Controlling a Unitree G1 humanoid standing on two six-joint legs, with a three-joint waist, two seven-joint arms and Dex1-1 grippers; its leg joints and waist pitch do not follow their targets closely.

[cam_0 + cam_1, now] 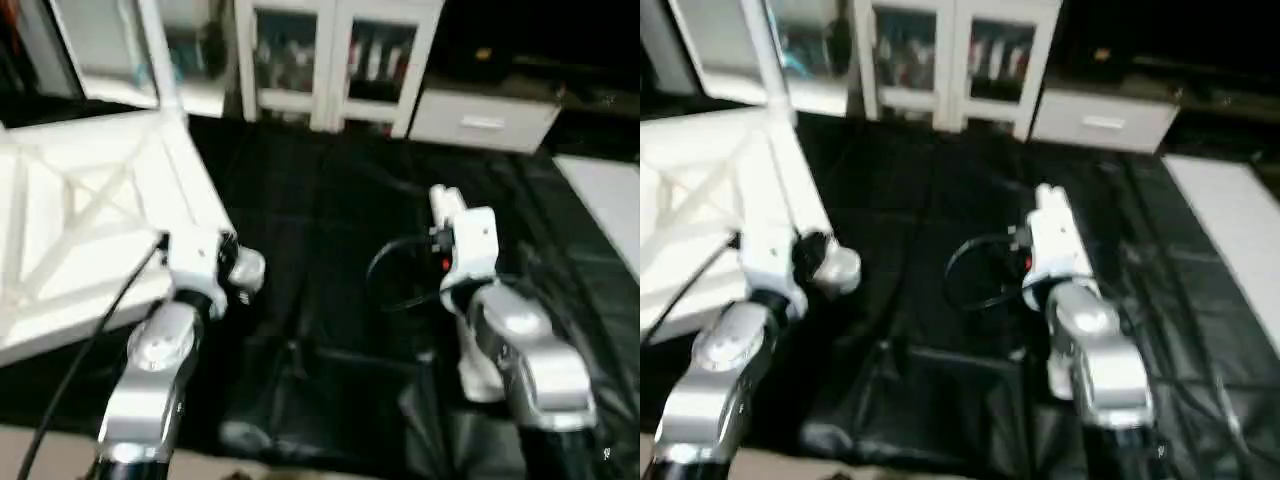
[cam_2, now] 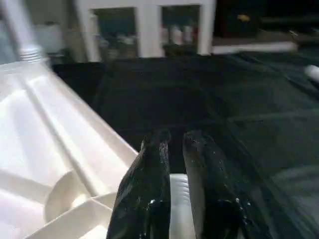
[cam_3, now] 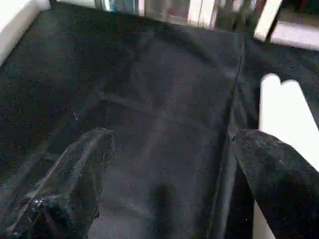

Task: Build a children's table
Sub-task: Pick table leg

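In the left eye view, the white tabletop (image 1: 80,220) is seen underside up at the table's (image 1: 330,200) far left, one leg (image 1: 160,50) socketed.

In the left wrist view, the left claw (image 2: 172,144) is nearly clenched, grasping a white ridged piece.

In the right wrist view, the right claw (image 3: 174,154) is spread wide near a loose leg (image 3: 284,114); fetching it is judged next.

— Where do the head views look from?
— High, forward and down over both forearms onto the black surface (image 1: 330,230).
— And the wrists?
— Close behind each gripper, low over that same surface.
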